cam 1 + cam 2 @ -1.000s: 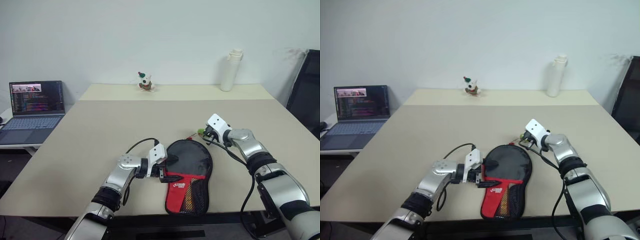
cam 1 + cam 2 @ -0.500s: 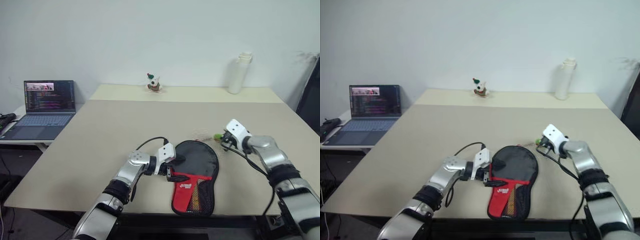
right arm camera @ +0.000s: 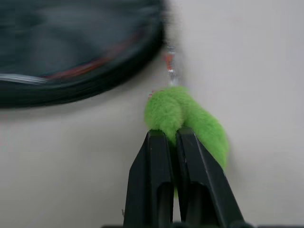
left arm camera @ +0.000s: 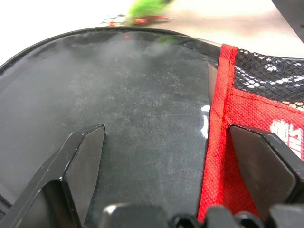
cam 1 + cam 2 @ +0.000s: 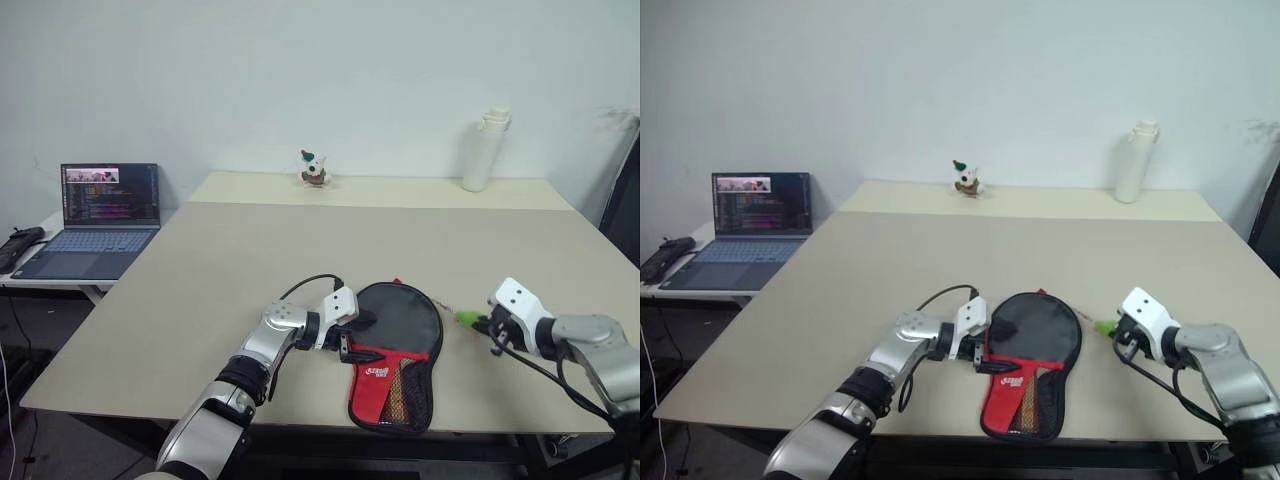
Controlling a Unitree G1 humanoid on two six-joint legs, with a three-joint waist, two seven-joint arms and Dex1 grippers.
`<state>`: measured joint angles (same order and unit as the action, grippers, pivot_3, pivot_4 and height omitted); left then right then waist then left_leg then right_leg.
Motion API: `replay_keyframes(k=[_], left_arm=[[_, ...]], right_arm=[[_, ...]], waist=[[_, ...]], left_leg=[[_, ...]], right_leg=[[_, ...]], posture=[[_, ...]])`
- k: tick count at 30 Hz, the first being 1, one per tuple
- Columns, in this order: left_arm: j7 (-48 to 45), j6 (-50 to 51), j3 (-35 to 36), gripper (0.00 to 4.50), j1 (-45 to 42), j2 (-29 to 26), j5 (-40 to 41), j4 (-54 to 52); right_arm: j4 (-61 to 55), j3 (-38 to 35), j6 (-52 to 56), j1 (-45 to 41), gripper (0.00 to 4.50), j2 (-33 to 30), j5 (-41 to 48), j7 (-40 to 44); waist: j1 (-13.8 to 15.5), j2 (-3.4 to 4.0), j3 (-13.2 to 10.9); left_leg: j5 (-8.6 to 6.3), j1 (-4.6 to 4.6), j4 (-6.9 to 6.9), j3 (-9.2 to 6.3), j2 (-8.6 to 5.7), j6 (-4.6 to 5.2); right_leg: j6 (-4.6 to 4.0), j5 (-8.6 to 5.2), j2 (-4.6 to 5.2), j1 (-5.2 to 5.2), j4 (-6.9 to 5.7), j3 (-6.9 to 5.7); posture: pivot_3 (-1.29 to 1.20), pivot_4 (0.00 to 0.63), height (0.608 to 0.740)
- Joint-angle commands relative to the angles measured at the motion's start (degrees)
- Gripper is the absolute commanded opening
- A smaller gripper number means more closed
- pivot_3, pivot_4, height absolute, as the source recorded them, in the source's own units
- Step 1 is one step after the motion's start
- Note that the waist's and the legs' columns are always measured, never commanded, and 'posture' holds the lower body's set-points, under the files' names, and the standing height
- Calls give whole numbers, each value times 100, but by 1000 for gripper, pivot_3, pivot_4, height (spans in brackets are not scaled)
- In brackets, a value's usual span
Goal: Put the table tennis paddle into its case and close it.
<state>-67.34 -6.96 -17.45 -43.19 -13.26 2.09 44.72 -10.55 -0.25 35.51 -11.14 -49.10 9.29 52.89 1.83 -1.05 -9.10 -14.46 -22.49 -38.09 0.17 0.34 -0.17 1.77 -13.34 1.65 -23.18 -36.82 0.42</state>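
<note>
Right end effector [image 3: 171, 135] drawn back clenching green fuzzy zip pull [image 3: 187, 116], black-and-red mesh case [image 5: 392, 350] flat, left end effector [image 4: 166, 161] released

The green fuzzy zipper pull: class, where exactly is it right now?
The green fuzzy zipper pull is held over the table just right of the case, pinched between the right gripper fingers.

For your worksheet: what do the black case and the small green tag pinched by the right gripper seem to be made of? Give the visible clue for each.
The case: probably woven fabric; the black face looks matt with a faint sheen, and the red panel shows open mesh netting.
The green tag: likely plush or fuzzy fibre; its outline is soft and fluffy where the right gripper pinches it.
</note>
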Motion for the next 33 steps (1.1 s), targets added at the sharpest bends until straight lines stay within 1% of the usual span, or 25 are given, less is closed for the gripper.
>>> replay_keyframes(k=[1,4,8,12,14,18,20,21,25,28,30,33], left_arm=[[147,83,-420,4500,198,91,-560,443],[170,69,-422,4500,178,117,-579,480],[188,51,-420,4500,163,146,-592,511],[198,37,-416,4500,151,167,-605,530],[206,36,-412,4500,136,178,-608,543],[239,33,-405,4500,112,205,-616,567],[251,33,-403,4500,111,220,-618,569],[252,35,-403,4500,114,225,-617,566],[255,41,-408,4500,132,232,-617,533],[279,55,-409,4500,141,253,-613,506],[285,68,-418,4500,159,265,-608,460],[294,138,-395,4500,209,308,-548,312]], right_arm=[[-1130,-340,563,590,52,-280,578,326],[-2113,-508,988,1353,52,-459,1144,562],[-3179,-662,1391,2269,52,-610,1731,645],[-4007,-736,1501,3179,52,-829,2114,760],[-4288,-776,1542,3454,52,-869,2319,765],[-4696,-763,1599,3667,52,-897,2643,660],[-4727,-734,1614,3581,52,-869,2692,525],[-4630,-745,1611,3470,52,-873,2696,500],[-4418,-951,1659,3249,52,-927,2842,463],[-4251,-1314,1734,3047,735,-941,3164,511],[-4212,-1533,1807,2958,1373,-943,3427,518],[-3795,-1753,1907,2389,2360,-934,3746,404]], waist=[[4,-1,3],[10,-3,7],[-8,-15,17],[-7,-26,22],[-6,-28,24],[-22,-26,26],[-20,-23,28],[-20,-23,28],[-19,-24,27],[-19,-27,25],[-19,-33,22],[-23,-35,19]], left_leg=[[0,-2,0,-2,-1,0],[0,-7,0,-12,-11,0],[0,-9,1,-16,-18,0],[0,-8,1,-28,-34,2],[-1,-10,2,-38,-41,3],[-1,-10,2,-80,-42,4],[-2,9,7,-118,-40,3],[-4,13,10,-130,-40,1],[-3,9,16,-146,-54,3],[-3,7,16,-148,-61,4],[-3,6,15,-148,-64,4],[-3,5,16,-150,-65,5]], right_leg=[[-2,-2,0,1,2,0],[2,-6,12,2,5,-10],[7,-10,25,3,7,-17],[13,-18,47,11,9,-32],[18,-23,56,13,13,-42],[19,-24,62,47,45,-87],[16,-25,66,66,82,-116],[14,-27,90,80,91,-116],[13,-28,114,92,100,-131],[15,-28,122,98,100,-135],[17,-28,127,100,99,-138],[17,-28,130,105,100,-142]], posture=[[0,150,740],[0,150,740],[0,150,740],[0,150,740],[0,150,740],[0,150,740],[0,150,740],[0,150,740],[0,150,740],[0,150,740],[0,150,740],[0,150,740]])
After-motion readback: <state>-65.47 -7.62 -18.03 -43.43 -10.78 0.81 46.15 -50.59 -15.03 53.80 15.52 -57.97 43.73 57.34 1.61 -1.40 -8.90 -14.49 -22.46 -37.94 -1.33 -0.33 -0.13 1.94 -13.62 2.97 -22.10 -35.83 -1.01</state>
